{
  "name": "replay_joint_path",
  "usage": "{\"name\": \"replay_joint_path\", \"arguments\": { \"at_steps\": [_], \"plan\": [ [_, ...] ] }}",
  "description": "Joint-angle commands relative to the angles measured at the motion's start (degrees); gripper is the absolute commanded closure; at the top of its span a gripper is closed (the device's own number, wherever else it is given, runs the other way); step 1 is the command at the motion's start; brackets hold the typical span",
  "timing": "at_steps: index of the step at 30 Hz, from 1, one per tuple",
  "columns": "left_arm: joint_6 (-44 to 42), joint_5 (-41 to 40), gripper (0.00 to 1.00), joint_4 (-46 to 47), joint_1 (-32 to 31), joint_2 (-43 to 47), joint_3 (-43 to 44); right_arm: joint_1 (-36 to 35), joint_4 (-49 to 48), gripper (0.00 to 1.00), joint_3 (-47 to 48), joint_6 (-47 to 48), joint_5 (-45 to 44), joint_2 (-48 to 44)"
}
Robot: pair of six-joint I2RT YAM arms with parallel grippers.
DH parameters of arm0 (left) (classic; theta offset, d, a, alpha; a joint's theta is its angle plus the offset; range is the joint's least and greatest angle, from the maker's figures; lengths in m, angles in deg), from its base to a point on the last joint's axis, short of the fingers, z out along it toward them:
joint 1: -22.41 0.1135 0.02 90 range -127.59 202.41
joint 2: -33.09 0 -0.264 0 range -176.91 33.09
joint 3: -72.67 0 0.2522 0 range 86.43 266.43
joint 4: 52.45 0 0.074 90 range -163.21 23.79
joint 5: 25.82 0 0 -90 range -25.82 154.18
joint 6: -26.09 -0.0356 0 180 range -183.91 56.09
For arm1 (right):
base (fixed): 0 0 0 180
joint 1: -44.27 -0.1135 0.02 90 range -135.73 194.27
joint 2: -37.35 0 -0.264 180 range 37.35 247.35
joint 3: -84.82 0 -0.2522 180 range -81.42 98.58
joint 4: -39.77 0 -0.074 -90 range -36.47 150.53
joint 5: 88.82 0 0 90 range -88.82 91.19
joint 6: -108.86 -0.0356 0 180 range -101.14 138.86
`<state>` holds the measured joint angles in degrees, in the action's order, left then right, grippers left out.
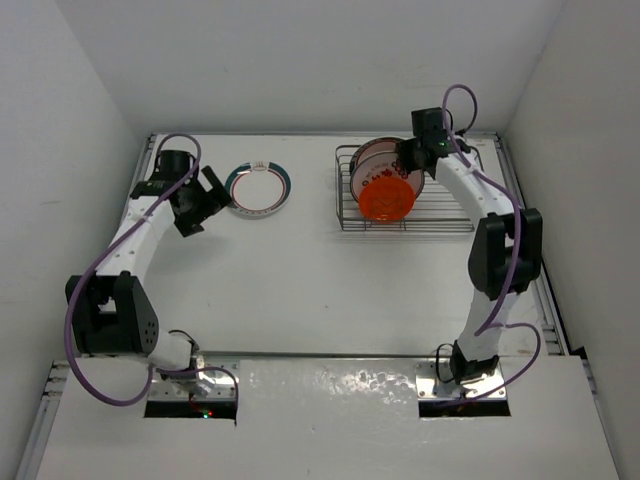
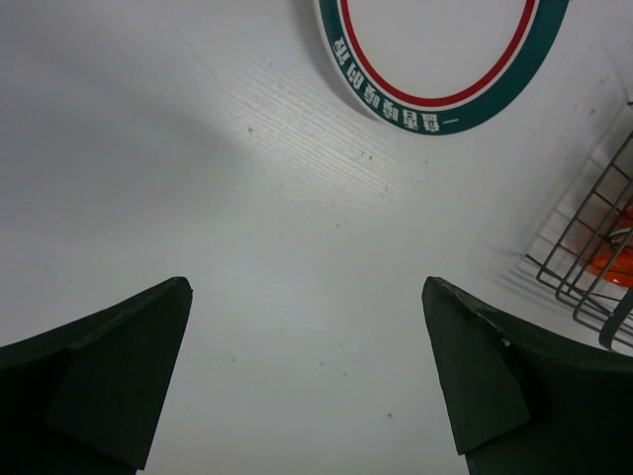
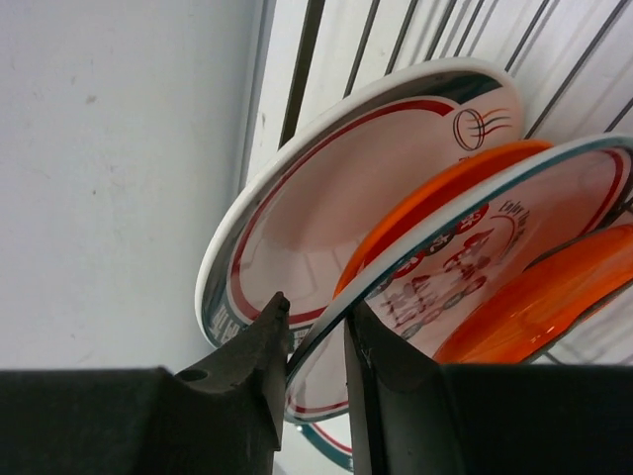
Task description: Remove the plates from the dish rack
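From above, you see the dish rack (image 1: pixel 405 222) at the far right of the surface (image 1: pixel 300 290), with plates (image 1: pixel 388 195) standing on edge in it. Your right end effector (image 1: pixel 410 158) is down among them at the far side of the rack. One teal-rimmed plate (image 1: pixel 258 189) lies flat on the far left of the surface, well apart from the rack. Your left end effector (image 1: pixel 205 200) hangs just beside it. In the left wrist view, the two fingers (image 2: pixel 109 366) are wide apart with nothing between them, over bare surface. The flat plate is ahead and a corner of the rack is off to the right. In the right wrist view, the fingers (image 3: pixel 247 366) are nearly together, one on each side of the rim of the front white plate (image 3: pixel 495 237). You cannot tell if they are pinching it tight. An orange plate (image 3: pixel 435 183) sits just behind it, a big red-banded plate (image 3: pixel 326 208) behind that, and another orange one (image 3: pixel 534 307) in front. Here is what could go wrong. You only have the thin edge, so the plate may slip out or swing when you lift. The plates are packed close, so a crooked pull could bump or drag a neighbor. If the bottom catches on a wire, the whole rack could come up or slide.
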<state>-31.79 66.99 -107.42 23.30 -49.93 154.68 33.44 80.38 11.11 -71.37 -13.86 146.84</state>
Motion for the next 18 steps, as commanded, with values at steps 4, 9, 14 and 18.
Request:
{"name": "replay_joint_path", "arguments": {
  "at_steps": [4,9,14,18],
  "plan": [
    [-1.5,2.0,0.0,-0.7,0.1,3.0,2.0,-0.7,-3.6,0.87,-4.8,-5.8,-1.6,-3.4],
    [-1.1,3.9,0.0,-1.2,0.2,3.6,2.2,-0.7,-7.0,1.0,-8.9,-9.6,-0.9,-6.7],
    [-0.7,4.0,0.0,-1.9,0.2,4.7,5.1,-0.7,-11.6,1.0,-12.0,-14.9,-0.1,-10.6],
    [-0.7,3.9,0.0,-2.6,0.3,4.7,8.1,-0.7,-15.6,1.0,-12.7,-18.4,1.0,-13.3]
  ]
}}
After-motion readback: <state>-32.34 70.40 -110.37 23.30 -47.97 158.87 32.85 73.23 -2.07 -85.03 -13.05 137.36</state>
